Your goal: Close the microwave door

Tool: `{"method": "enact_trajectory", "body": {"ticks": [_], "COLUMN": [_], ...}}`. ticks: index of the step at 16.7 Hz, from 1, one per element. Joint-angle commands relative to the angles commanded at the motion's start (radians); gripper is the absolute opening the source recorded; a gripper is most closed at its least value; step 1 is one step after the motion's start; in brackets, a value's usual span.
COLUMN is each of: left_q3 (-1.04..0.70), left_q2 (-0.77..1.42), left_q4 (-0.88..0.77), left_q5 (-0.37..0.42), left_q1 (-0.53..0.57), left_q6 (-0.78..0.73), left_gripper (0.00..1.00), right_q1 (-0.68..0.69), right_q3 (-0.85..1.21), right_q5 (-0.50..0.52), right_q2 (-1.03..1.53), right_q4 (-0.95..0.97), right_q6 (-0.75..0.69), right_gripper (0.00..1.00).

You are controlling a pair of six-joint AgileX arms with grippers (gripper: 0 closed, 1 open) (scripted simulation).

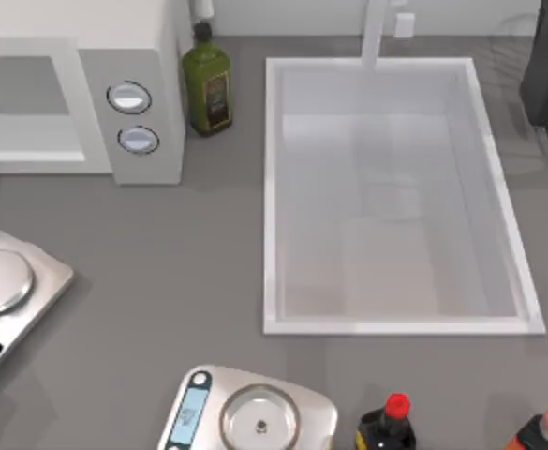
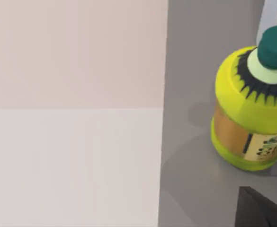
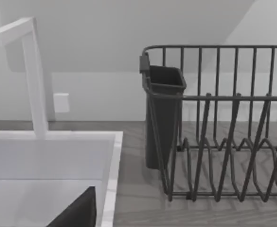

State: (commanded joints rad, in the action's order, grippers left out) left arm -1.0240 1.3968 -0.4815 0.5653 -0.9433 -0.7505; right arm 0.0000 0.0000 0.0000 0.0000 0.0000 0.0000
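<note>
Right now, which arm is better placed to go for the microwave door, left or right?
Probably the left. The microwave stands on the left, beside the olive oil bottle; the right wrist view faces the dish rack past the sink.

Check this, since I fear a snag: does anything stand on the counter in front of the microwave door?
Nothing visible does. The green oil bottle stands beside the dial side of the microwave door, not before it, and the silver scale lies nearer the table's front edge, apart from it.

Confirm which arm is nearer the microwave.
Left. The microwave stands on the left, right beside the olive oil bottle. The right arm's camera faces the dish rack and sink, over at the table's right side.
</note>
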Motion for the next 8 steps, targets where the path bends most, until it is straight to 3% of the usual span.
{"method": "enact_trajectory", "body": {"ticks": [4,8], "left_q3": [-0.202,-0.263], "left_q2": [0.215,0.272], "left_q4": [-0.185,-0.246], "left_q5": [0.072,0.094], "left_q1": [-0.071,-0.079], "left_q6": [-0.11,-0.141], "left_gripper": [0.0,0.0], "right_q1": [0.0,0.0], "right_q3": [0.0,0.0], "right_q5": [0.0,0.0], "right_q2": [0.0,0.0], "right_q4": [0.0,0.0], "right_q6": [0.0,0.0], "right_gripper": [1.0,1.0]}}
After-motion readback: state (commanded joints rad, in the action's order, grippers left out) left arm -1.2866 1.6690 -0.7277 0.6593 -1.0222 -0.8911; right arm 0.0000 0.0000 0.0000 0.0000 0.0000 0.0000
